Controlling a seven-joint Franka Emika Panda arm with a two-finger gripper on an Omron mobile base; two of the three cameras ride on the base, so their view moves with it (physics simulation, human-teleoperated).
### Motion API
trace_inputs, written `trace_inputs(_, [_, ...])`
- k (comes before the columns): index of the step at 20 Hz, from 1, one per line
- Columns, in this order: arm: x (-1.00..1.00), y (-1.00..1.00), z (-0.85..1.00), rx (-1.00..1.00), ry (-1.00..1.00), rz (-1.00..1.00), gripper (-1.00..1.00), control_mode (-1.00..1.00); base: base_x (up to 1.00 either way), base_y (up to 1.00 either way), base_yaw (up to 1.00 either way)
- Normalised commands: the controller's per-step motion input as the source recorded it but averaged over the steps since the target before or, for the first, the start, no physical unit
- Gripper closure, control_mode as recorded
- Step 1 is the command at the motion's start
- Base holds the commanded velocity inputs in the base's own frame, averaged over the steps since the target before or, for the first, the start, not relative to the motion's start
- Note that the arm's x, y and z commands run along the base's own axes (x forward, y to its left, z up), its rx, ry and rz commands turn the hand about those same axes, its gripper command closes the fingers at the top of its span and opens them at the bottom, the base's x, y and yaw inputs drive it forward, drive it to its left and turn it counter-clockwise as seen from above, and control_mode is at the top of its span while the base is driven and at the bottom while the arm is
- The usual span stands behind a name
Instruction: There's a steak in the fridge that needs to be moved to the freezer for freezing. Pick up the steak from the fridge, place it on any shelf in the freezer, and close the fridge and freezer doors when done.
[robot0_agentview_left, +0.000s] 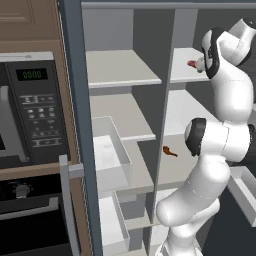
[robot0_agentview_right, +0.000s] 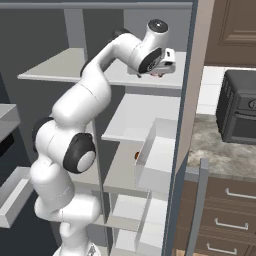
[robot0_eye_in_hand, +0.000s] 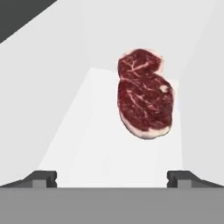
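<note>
The steak (robot0_eye_in_hand: 144, 94) is a red marbled slab with a pale fat rim, lying flat on a white shelf (robot0_eye_in_hand: 87, 144). It lies ahead of my gripper (robot0_eye_in_hand: 112, 179) and a little right of centre. The gripper is open, with nothing between its dark fingertips (robot0_eye_in_hand: 43, 178). From the left base view, the steak (robot0_agentview_left: 192, 63) peeks out as a red edge on the upper shelf of the fridge's right compartment (robot0_agentview_left: 182, 70), beside my wrist. The freezer compartment (robot0_agentview_left: 120, 70) on the left has bare white shelves. Both slate-blue doors (robot0_agentview_left: 75, 100) (robot0_agentview_right: 189, 100) stand open.
A small brown-orange drumstick (robot0_agentview_left: 170, 151) lies on a lower fridge shelf. Clear door bins (robot0_agentview_left: 111, 155) (robot0_agentview_right: 156, 155) jut out beside the shelves. A microwave (robot0_agentview_left: 32, 110) and a black oven (robot0_agentview_left: 30, 210) sit to the left. On the right, a dark appliance (robot0_agentview_right: 240, 107) sits on a counter.
</note>
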Motion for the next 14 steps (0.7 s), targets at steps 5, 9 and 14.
trace_inputs(5, [0.46, -0.19, -0.23, 0.0, 0.01, 0.01, -1.0, -1.0, 0.0, 0.0, 0.0])
trace_inputs(9, [0.45, -0.02, -0.21, 0.0, 0.0, 0.0, -1.0, -1.0, 0.0, 0.0, 0.0])
trace_inputs(14, [0.48, -0.01, -0.26, 0.0, 0.0, 0.0, -1.0, -1.0, 0.0, 0.0, 0.0])
